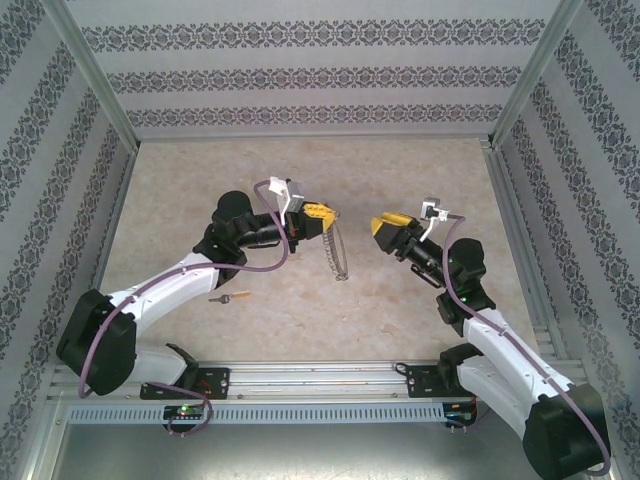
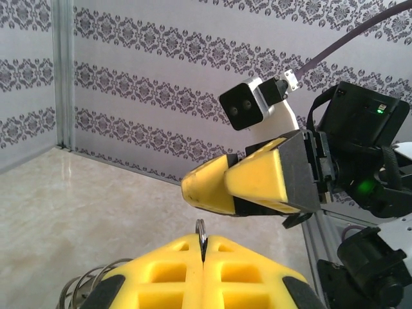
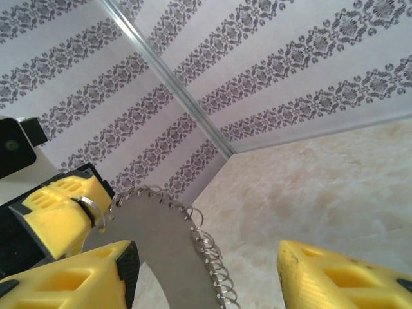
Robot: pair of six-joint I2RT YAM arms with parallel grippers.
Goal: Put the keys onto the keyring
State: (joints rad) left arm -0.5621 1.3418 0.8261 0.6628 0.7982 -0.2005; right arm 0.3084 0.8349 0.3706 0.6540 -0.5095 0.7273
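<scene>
Over the bench the left hand pinches the keyring; the open right hand opposite should take it.

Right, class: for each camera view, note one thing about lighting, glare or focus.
Top external: even light, with only faint shadows on the table. Left wrist: the left gripper looks soft up close, and the table has a pale sheen by the wall. Right wrist: the keyring coils are slightly blurred near the lens.
</scene>
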